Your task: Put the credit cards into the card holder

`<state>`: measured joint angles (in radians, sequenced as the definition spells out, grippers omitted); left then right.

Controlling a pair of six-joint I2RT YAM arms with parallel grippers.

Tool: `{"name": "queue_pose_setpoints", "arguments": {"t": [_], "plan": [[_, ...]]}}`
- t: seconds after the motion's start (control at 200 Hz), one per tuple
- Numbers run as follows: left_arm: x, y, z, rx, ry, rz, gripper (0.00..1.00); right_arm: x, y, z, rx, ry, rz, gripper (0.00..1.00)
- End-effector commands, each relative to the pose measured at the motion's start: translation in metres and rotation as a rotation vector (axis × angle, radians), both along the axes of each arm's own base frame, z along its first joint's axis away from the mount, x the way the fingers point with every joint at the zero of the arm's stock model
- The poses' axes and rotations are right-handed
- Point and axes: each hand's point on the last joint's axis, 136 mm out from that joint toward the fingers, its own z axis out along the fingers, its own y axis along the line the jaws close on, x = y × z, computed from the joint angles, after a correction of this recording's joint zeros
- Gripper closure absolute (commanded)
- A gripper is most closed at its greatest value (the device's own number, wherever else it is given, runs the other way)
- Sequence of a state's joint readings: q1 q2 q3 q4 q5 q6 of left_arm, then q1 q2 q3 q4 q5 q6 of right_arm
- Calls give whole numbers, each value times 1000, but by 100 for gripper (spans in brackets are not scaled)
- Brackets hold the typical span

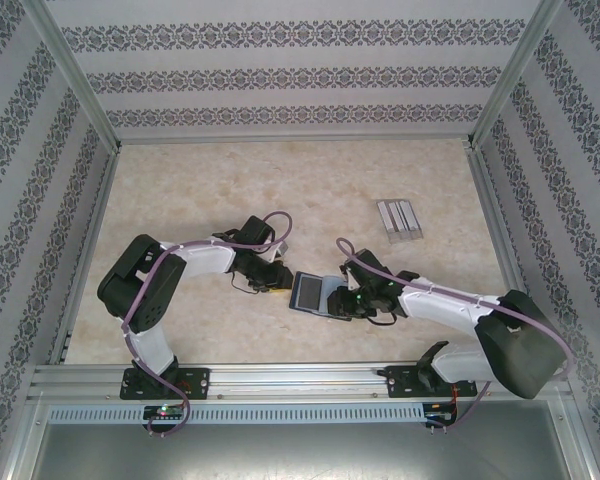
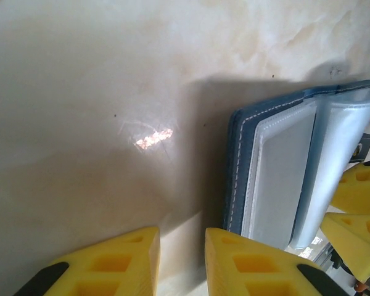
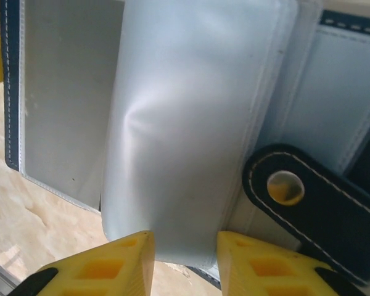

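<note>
Here, card holder: lies open on the table between your two grippers, navy cover down and clear pockets facing up.
Left gripper: its yellow fingers stand parted by a narrow gap over bare table with nothing between them. It sits just beside the holder's stitched edge on the left arm's side.
Right gripper: its fingers flank the lower edge of a clear sleeve. You cannot tell whether they pinch it or only rest against it.
Clear sleeve: bulges up from the holder's spine. In the left wrist view it curves toward the right gripper's fingers.
Grey pocket: flat, inside the navy stitched border; what it holds you cannot tell.
Clasp tab: dark strap with a metal snap, lying across the holder just beside the right-hand finger.
Clear rack: well apart from the holder, toward the far right of the table.
</note>
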<state>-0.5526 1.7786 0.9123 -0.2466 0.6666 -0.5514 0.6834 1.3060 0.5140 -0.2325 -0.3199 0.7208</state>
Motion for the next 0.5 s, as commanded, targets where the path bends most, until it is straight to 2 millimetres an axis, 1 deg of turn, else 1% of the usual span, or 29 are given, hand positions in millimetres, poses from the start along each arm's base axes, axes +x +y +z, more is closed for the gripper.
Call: {"name": "queue_pose_setpoints", "arguments": {"t": [0.0, 0.23, 0.42, 0.495], "plan": [[-12, -11, -5, -18, 16, -41, 75, 6, 6, 2, -8, -23, 15, 69], [-10, -10, -4, -22, -8, -15, 79, 12, 13, 3, -8, -24, 35, 78], [-8, -9, -5, -11, -9, -9, 80, 16, 19, 6, 1, -27, 45, 83], [-7, -10, -6, -5, -9, -15, 80, 17, 18, 7, -5, -35, 47, 85]]}}
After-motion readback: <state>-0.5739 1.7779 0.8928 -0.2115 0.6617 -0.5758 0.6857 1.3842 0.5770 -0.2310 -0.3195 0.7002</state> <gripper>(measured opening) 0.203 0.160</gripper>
